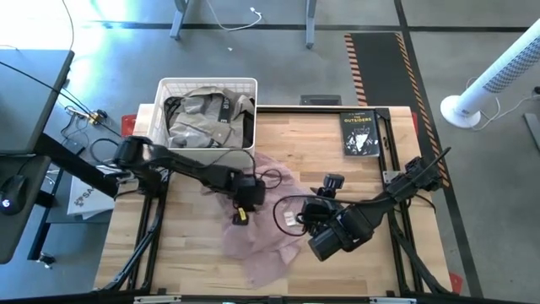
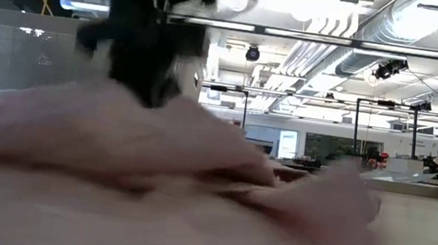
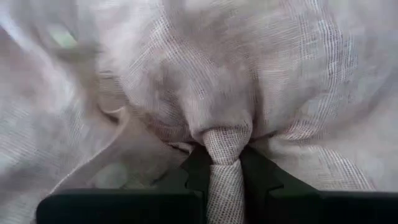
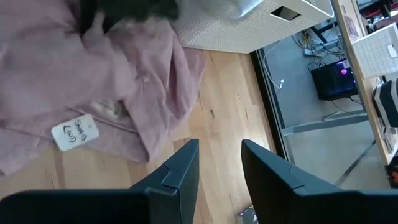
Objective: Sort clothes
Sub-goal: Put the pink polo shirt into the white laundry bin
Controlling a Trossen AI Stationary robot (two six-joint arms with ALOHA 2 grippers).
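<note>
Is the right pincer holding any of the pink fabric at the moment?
No, the right pincer is open over bare table, beside the pink garment.

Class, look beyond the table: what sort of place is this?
Probably an industrial lab or workshop: exposed ceiling ducts, a concrete floor with hazard-striped tape, and a desk with a computer mouse beside the wooden table.

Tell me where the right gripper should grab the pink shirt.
Judgement: the free edge by the white tag, coming from above. The pink shirt lies flat and crumpled on the table; the left gripper already pinches a fold mid-shirt, and the right gripper is open just beside that edge.
</note>
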